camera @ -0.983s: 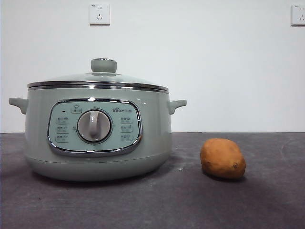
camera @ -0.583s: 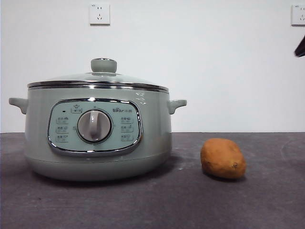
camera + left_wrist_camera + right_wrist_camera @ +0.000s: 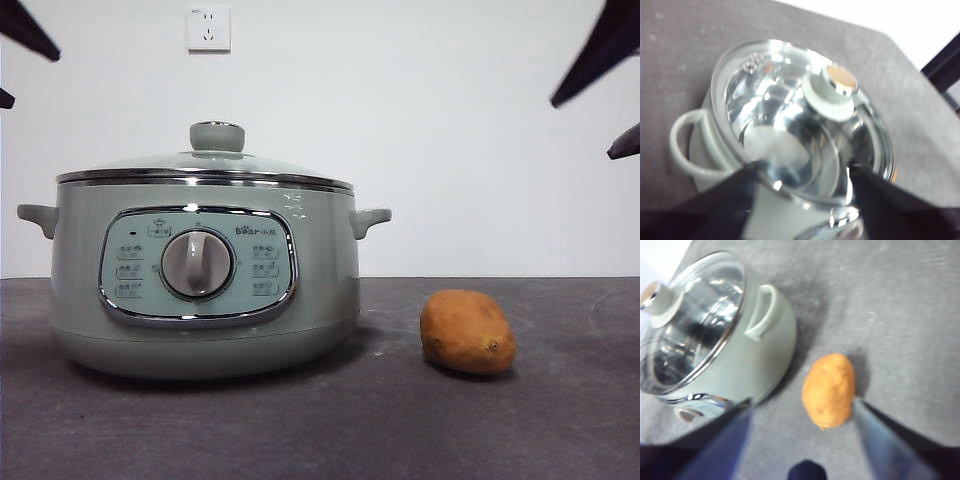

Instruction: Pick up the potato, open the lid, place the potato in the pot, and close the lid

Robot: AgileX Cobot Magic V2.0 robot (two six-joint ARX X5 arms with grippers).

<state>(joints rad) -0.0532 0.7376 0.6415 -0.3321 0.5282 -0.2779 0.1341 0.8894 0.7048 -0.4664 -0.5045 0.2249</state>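
From the front, the pot (image 3: pixel 205 275) stands on the dark table (image 3: pixel 330 430) at the left, its control panel and grey dial (image 3: pixel 197 264) facing the camera. The lid (image 3: pixel 205 165) sits closed on it, the green knob (image 3: pixel 217 136) upright on top. The potato (image 3: pixel 467 332) lies on the table to the right of the pot, clearly apart from it, with its small dark eye toward the right end. Black jaw tips show at both top corners: one pair at the upper left (image 3: pixel 22 45), one at the upper right (image 3: pixel 605 75), both high above the table and touching nothing. A wall socket (image 3: pixel 208 29) is on the white wall behind.

In the left wrist view, the left gripper (image 3: pixel 802 182) hangs over the pot (image 3: pixel 695 150) with its jaws spread wide, holding nothing. The glass lid (image 3: pixel 790 125) lies between them below, its knob (image 3: pixel 832 90) off toward the far side (the picture is somewhat blurred).

In the right wrist view, the right gripper (image 3: pixel 802 410) is above the table (image 3: pixel 900 315), jaws wide apart and empty. The potato (image 3: pixel 830 389) lies between them on the table, nearer one jaw, not touched by either. The pot (image 3: pixel 740 355) with its lid (image 3: pixel 695 325) on is beside it, one side handle (image 3: pixel 761 312) turned toward the potato.
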